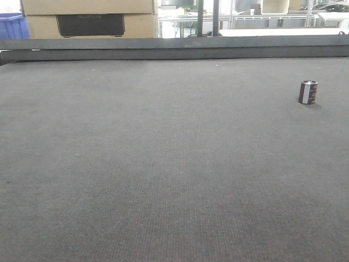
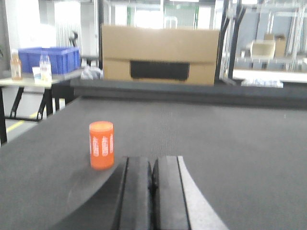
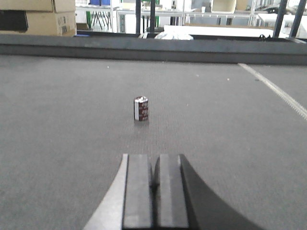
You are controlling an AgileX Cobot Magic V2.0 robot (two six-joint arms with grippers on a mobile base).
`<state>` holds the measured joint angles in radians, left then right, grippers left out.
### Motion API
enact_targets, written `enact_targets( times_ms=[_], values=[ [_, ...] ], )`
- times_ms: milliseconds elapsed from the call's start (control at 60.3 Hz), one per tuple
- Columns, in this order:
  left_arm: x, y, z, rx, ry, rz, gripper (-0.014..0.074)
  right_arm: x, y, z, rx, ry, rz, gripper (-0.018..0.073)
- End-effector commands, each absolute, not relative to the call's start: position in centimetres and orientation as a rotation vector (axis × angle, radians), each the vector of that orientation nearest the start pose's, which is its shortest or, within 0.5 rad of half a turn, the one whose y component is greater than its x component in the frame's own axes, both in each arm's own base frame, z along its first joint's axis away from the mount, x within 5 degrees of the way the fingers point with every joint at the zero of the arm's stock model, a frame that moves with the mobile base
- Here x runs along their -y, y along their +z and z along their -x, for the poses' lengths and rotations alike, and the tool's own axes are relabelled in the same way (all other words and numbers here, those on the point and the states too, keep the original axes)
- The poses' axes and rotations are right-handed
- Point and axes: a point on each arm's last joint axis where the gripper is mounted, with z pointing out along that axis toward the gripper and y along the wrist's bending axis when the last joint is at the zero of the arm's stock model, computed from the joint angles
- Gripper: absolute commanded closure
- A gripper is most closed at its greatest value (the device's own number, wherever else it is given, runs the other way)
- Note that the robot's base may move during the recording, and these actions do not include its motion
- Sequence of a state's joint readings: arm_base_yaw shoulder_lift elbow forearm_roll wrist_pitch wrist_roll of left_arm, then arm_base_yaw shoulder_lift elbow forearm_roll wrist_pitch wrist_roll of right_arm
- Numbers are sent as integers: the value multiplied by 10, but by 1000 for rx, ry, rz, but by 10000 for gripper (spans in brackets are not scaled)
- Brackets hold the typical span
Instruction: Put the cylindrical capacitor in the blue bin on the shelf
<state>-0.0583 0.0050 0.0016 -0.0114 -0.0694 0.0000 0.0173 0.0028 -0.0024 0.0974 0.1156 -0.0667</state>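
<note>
Your right fingers, pressed together on nothing, point straight at the cylindrical capacitor standing upright on the counter well ahead, so that arm looks better placed than your left fingers, likewise closed, facing an orange cylinder.

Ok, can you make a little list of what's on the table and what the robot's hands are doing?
capacitor: upright on the mat, nothing touching it
orange cylinder: upright, in front of the left gripper, apart from it
left gripper: shut, empty
right gripper: shut, empty, aimed toward the capacitor, not touching
mat: gray
box: cardboard, past the far edge
</note>
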Motion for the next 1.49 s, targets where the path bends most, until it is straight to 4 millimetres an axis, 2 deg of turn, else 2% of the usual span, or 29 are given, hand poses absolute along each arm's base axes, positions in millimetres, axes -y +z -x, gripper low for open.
enact_targets(
  times_ms=[0,83,149,232,348,448,547,630,747,863,979,1062,1128,1228,1294,1477],
  values=[
    [3,227,-54,-1326,-64,-23,707,-1,211,-56,-1506,36,-1,718],
    [3,230,-53,-1306,-64,-22,707,0,222,-55,-1389,57,-37,718],
    [3,247,-49,-1279,-65,-22,707,2,229,-53,-1313,105,-99,718],
    [2,280,-39,-1239,-67,-23,707,3,257,-47,-1228,157,-142,718],
    [2,329,-28,-1266,-62,-30,704,1,303,-30,-1166,180,-114,718],
    [2,360,-29,-1307,-62,-32,628,-2,334,-26,-1219,168,-72,718],
    [3,377,-39,-1338,-62,-33,499,-3,357,-35,-1269,153,-56,718],
    [3,382,-50,-1370,-61,-33,354,-3,365,-50,-1326,151,-56,718],
    [4,378,-66,-1437,-60,-35,198,-5,369,-75,-1457,151,-50,718],
    [5,375,-76,-1480,-63,-34,115,-6,363,-96,-1563,141,-44,718],
    [5,373,-76,-1499,-63,-35,100,-6,355,-113,-1645,132,-41,711],
    [5,373,-76,-1508,-68,-40,100,-6,350,-122,-1689,131,-44,599],
    [6,373,-76,-1508,-73,-45,100,-6,347,-127,-1712,131,-45,440],
    [7,372,-76,-1511,-80,-52,100,-6,343,-134,-1744,130,-46,112],
    [7,372,-76,-1514,-82,-54,100,-7,340,-138,-1764,130,-47,-18],
    [7,371,-76,-1519,-82,-54,100,-7,327,-151,-1863,103,-18,-10]
  ],
)
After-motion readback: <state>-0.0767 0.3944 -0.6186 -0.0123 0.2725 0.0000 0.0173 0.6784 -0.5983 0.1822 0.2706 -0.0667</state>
